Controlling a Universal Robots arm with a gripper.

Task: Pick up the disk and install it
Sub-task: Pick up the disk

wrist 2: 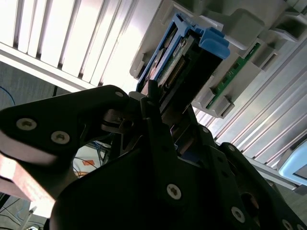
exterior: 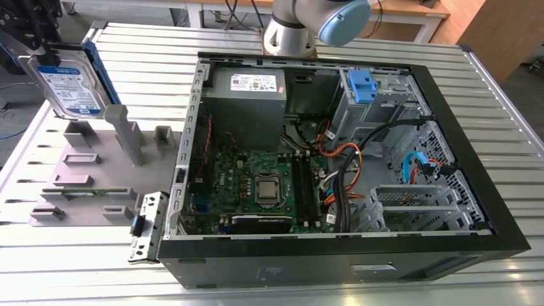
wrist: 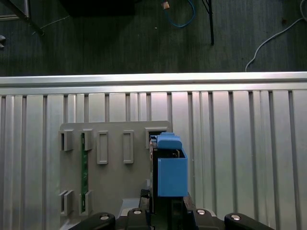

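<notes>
The disk (exterior: pixel 72 83), a silver drive with a white-and-blue label and blue side rails, stands on edge at the exterior view's far left. It is over the grey holder plate (exterior: pixel 93 185). My gripper (exterior: pixel 50 58) is shut on its upper end. Whether its lower edge still touches the holder's posts I cannot tell. In the first wrist view the disk (wrist: pixel 170 167) shows end-on, blue rail up, sticking out of the gripper (wrist: pixel 165 213) over the holder plate (wrist: pixel 115 177). In the second wrist view the black fingers (wrist 2: pixel 158 124) clamp the disk (wrist 2: pixel 184 52).
An open computer case (exterior: pixel 476 159) lies on the ribbed metal table (exterior: pixel 51 280), with motherboard (exterior: pixel 264 185), grey power-supply box (exterior: pixel 246 95) and a drive cage carrying a blue clip (exterior: pixel 361 86). The arm's base (exterior: pixel 297 25) stands behind the case. A loose bracket (exterior: pixel 144 226) lies by the case.
</notes>
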